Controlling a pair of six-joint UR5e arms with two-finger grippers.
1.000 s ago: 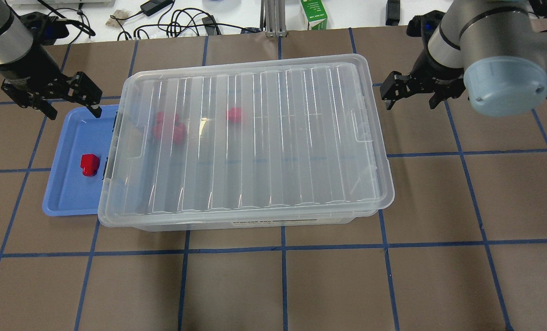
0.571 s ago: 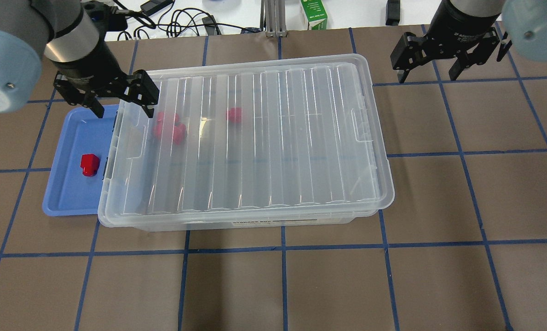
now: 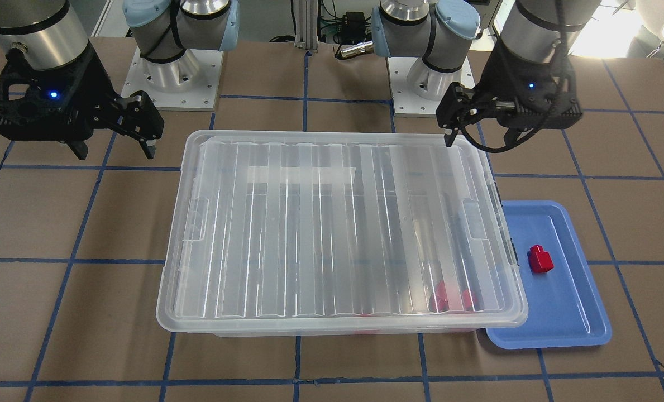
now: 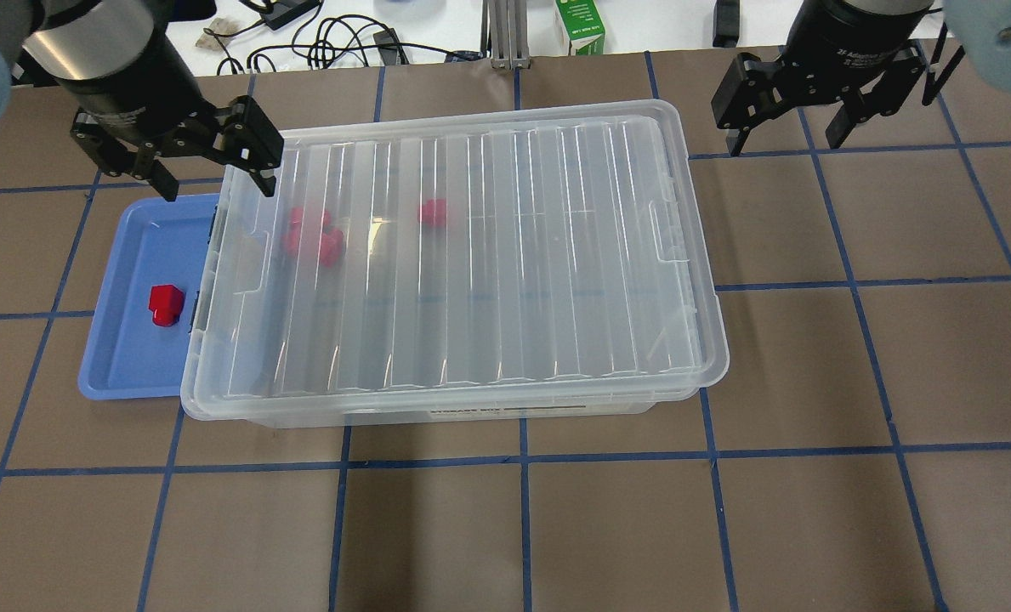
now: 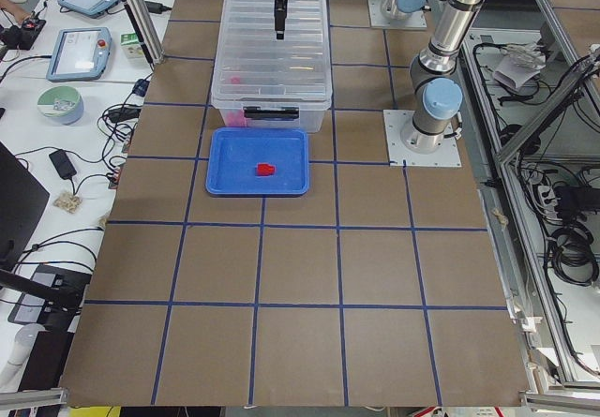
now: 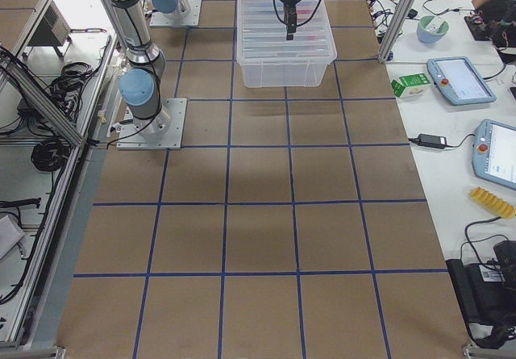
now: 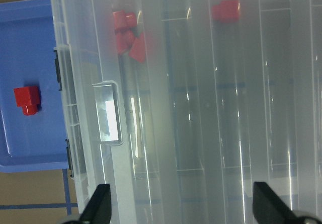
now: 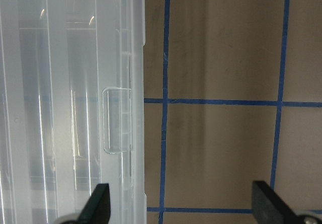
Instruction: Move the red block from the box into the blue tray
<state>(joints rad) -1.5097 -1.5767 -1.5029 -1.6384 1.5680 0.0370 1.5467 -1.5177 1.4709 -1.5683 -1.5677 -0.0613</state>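
The red block (image 4: 166, 305) lies in the blue tray (image 4: 127, 361), which sits against the box's left end; both also show in the front view (block (image 3: 540, 260), tray (image 3: 563, 315)) and the left wrist view (block (image 7: 26, 99), tray (image 7: 27, 141)). The box (image 4: 488, 272) is a clear bin with its ribbed lid on. A cluster of red pieces (image 4: 314, 234) and a single one (image 4: 433, 212) show through the lid. My left gripper (image 4: 218, 184) is open and empty above the box's far left corner. My right gripper (image 4: 786, 143) is open and empty beyond the box's far right corner.
A green carton (image 4: 580, 25) and cables (image 4: 335, 42) lie on the white bench behind the table. The arm bases (image 3: 170, 78) stand on the robot's side. Brown table with a blue tape grid (image 4: 522, 527) surrounds the box.
My left gripper swung from the tray's far end to the box's far left corner. My right gripper moved farther back and turned. Block, tray and box have not moved.
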